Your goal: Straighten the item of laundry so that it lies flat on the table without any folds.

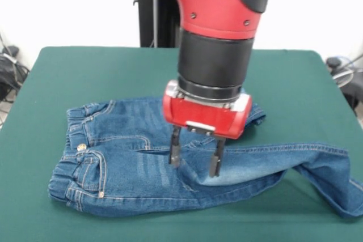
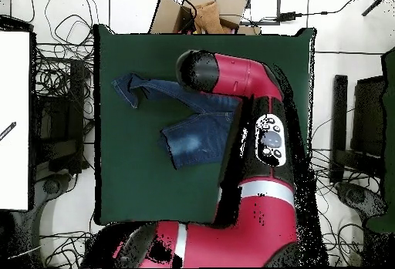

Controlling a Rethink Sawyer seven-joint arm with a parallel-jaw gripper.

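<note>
**A:** Where do your jeans (image 1: 142, 160) lie against the gripper (image 1: 194, 158)?

**B:** Right under it. In your front view the two dark fingers (image 1: 175, 151) come down on the crotch, where the legs fork. The gathered waistband is off to the picture's left of the gripper, with the brass button (image 1: 81, 147) facing you. One leg runs out from under the fingers to the picture's right, and its end is bent and folded over near the edge. The other leg lies behind the gripper, mostly hidden by the red wrist block; you only see its cuff poking out on the far side.

**A:** Is it holding anything?

**B:** The fingers stand apart at their full gap, with denim showing between them. The tips are touching or almost touching the cloth; you cannot tell which, and no pinched fold shows between them.

**A:** Any bins or trays?

**B:** You have only the table (image 1: 295, 83) in dark green cloth, and the jeans are the one thing lying on it.

**A:** And the arm?

**B:** The arm (image 1: 215, 38) drops from above, its black wrist cylinder and red block pointing the fingers straight down. From overhead the arm (image 2: 258, 119) covers the waist end of the jeans (image 2: 197, 139), while one leg reaches out to a crumpled cuff and the other lies beside the arm.
</note>
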